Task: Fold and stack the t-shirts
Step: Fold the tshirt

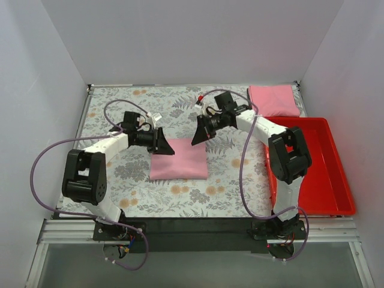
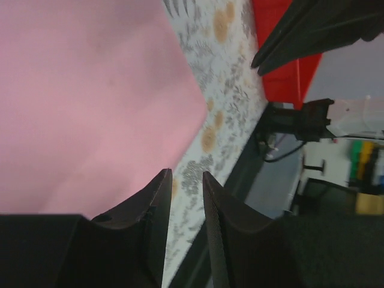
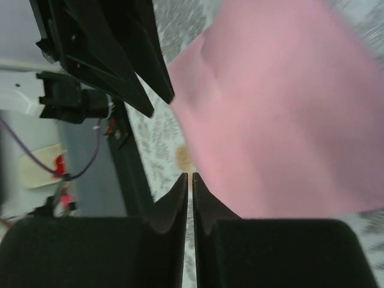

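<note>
A folded pink t-shirt (image 1: 179,159) lies flat at the middle of the floral table. It also shows in the left wrist view (image 2: 90,90) and the right wrist view (image 3: 288,120). My left gripper (image 1: 163,144) hovers at the shirt's far left corner; its jaws (image 2: 187,174) stand a little apart with nothing between them. My right gripper (image 1: 198,137) hovers at the far right corner; its jaws (image 3: 189,175) are closed to a hairline gap and empty. A second folded pink t-shirt (image 1: 273,100) lies at the back right corner.
A red tray (image 1: 318,168) stands along the table's right side, next to the right arm. The floral tablecloth (image 1: 180,198) covers the table, with white walls around it. A black rail runs along the near edge.
</note>
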Available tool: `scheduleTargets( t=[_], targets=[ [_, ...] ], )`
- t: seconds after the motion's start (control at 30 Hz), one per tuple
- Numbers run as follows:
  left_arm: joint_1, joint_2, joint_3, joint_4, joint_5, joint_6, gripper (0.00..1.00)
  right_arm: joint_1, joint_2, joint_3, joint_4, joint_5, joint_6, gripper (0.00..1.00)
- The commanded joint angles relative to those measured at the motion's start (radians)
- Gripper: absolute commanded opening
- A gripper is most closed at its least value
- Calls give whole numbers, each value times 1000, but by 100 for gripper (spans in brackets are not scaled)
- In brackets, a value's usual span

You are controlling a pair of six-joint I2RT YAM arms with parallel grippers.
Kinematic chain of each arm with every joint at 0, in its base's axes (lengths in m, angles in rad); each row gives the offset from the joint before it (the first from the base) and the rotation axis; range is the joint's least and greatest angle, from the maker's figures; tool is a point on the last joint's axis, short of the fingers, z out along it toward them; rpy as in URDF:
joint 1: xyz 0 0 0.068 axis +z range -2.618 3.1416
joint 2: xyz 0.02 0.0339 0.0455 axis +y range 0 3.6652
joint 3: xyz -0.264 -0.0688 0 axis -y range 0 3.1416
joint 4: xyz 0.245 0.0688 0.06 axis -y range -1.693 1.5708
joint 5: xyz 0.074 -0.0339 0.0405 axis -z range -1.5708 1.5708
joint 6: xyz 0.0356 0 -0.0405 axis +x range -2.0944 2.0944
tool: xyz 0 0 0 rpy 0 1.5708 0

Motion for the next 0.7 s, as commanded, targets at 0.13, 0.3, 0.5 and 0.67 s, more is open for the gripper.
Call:
scheduleTargets(
  t=[0.13,0.3,0.5,0.67],
  targets=[
    [-81,43,-209,123,97,-297,25,112,30,-323,345,-175,476,12],
    [-42,155,-288,149,82,-274,25,100,161,-400,374,-135,458,12],
    [83,349,-273,56,69,-143,27,59,202,-462,322,-6,400,15],
    [210,364,-276,56,121,-126,28,28,169,-459,278,23,350,16]
  ],
)
